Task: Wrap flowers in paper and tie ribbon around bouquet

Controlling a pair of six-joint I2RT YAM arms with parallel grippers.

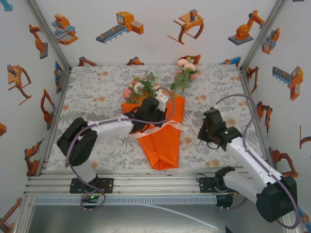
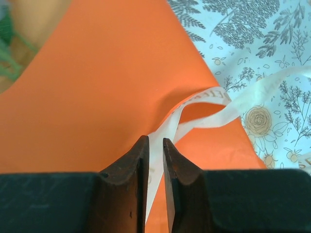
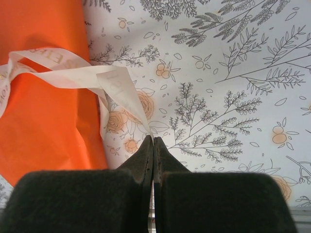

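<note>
- left gripper (image 2: 155, 141): jaws just a crack apart over the orange paper (image 2: 97, 87), ribbon (image 2: 252, 94) running loose between them
- bouquet (image 1: 163, 145) lies mid-table, flowers (image 1: 138, 88) toward the far side, ribbon across its waist
- right gripper (image 3: 152, 140): clamped tight, pinching the ribbon's end over the tablecloth (image 3: 233, 97)

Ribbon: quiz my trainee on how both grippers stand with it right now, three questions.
1. True or false: the right gripper is shut on the ribbon.
2. The jaws of the left gripper are: A shut tight on nothing; B slightly apart, ribbon running between; C wide open.
3. Fill in: the flowers stick out of the orange ___.
Key: 1 true; 2 B; 3 paper.
</note>
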